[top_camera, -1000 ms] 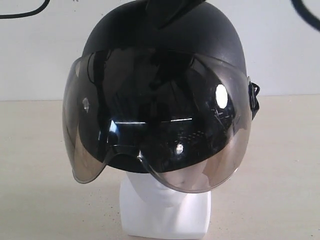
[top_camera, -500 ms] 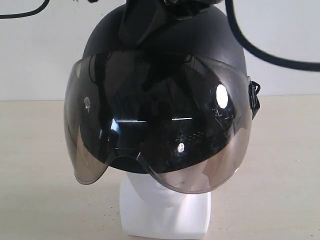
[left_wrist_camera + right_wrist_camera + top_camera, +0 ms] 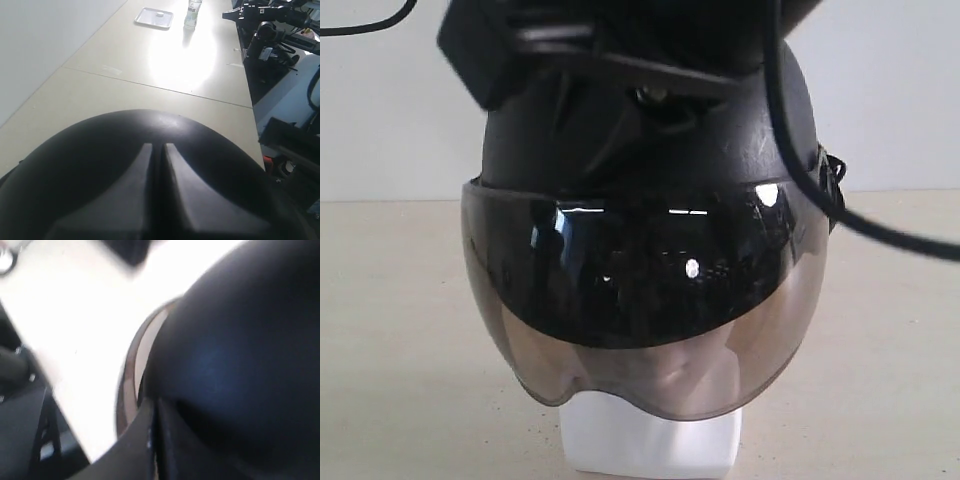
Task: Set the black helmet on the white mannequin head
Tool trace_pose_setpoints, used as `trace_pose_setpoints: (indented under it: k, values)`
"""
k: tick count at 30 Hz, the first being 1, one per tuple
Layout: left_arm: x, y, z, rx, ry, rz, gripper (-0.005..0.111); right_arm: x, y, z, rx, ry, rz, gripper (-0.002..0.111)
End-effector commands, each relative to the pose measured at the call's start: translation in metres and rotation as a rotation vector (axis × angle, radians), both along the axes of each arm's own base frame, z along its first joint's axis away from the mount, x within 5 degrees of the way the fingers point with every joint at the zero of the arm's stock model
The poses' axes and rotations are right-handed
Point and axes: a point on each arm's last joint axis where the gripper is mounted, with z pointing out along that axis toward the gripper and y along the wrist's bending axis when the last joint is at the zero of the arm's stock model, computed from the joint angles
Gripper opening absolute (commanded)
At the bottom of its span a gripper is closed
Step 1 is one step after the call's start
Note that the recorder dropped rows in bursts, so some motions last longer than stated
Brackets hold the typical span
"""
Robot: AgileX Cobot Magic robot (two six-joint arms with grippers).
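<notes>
The black helmet [image 3: 760,130] sits on the white mannequin head [image 3: 650,445], of which only the chin behind the visor and the blocky neck base show. The smoky visor [image 3: 650,330] hangs low over the face. A black arm [image 3: 520,40] reaches down over the helmet's front crown, its fingers against the shell above the visor. In the left wrist view my left gripper [image 3: 156,146] lies shut on the helmet's dome [image 3: 90,165], nothing between its fingers. In the blurred right wrist view my right gripper [image 3: 154,402] is shut against the shell [image 3: 240,340], beside the visor rim [image 3: 131,365].
A black cable [image 3: 880,230] hangs across the helmet's right side. Far down the beige table stand a white tray [image 3: 154,17] and a clear bottle [image 3: 192,12]. Dark equipment [image 3: 280,30] lines the table's edge.
The visor has swung down from its tilted, raised position to cover the face. The black arm has dropped from the helmet's top down over its front.
</notes>
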Motion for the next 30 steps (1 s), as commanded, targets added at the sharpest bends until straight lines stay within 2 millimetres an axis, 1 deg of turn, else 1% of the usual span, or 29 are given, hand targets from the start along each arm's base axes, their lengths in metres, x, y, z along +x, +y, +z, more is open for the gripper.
trace_pose_setpoints:
  k: [1, 3, 5, 7, 10, 12, 14, 15, 16, 18, 21, 24, 27, 30]
  values:
    - [-0.001, -0.002, -0.014, 0.081, 0.031, -0.031, 0.004, 0.003, -0.012, -0.016, -0.124, -0.001, -0.041, 0.0]
    - [-0.001, -0.002, -0.014, 0.081, 0.031, -0.031, 0.004, 0.001, -0.016, -0.019, -0.133, 0.002, -0.058, 0.0]
    - [-0.001, -0.002, -0.014, 0.081, 0.031, -0.031, 0.004, -0.001, -0.019, -0.027, -0.156, 0.018, -0.057, 0.0]
    - [-0.001, -0.002, -0.014, 0.081, 0.031, -0.031, 0.004, -0.003, -0.022, -0.04, -0.189, 0.046, -0.057, 0.0]
    - [-0.001, -0.002, -0.014, 0.081, 0.031, -0.031, 0.004, -0.004, -0.021, -0.041, -0.188, 0.056, -0.057, 0.0]
    - [-0.001, -0.002, -0.014, 0.081, 0.031, -0.031, 0.004, -0.006, -0.023, -0.039, -0.181, 0.049, -0.055, 0.0]
    - [-0.002, -0.002, -0.009, 0.06, 0.023, -0.033, 0.004, -0.011, -0.028, -0.021, -0.104, 0.008, -0.055, 0.0]
    - [-0.005, -0.002, -0.004, 0.052, 0.009, -0.033, 0.004, -0.017, -0.035, 0.001, -0.024, -0.056, -0.06, 0.0]
    - [-0.007, -0.001, 0.001, 0.049, -0.006, -0.031, 0.004, -0.019, -0.04, 0.012, 0.008, -0.093, -0.065, 0.0]
    - [-0.014, 0.001, 0.011, 0.043, -0.033, -0.027, 0.004, -0.027, -0.055, 0.037, 0.065, -0.19, -0.085, 0.0]
    - [-0.026, 0.003, 0.027, 0.039, -0.085, -0.025, 0.004, -0.037, -0.081, 0.063, 0.103, -0.317, -0.154, 0.0]
    - [-0.039, 0.007, 0.038, 0.061, -0.121, -0.012, 0.004, -0.047, -0.111, 0.079, 0.102, -0.444, -0.241, 0.0]
    - [-0.051, 0.013, 0.047, 0.096, -0.144, 0.03, 0.004, -0.057, -0.134, 0.09, 0.132, -0.503, -0.32, 0.0]
    - [-0.064, 0.018, 0.057, 0.117, -0.178, 0.066, 0.004, -0.071, -0.151, 0.097, 0.173, -0.536, -0.333, 0.0]
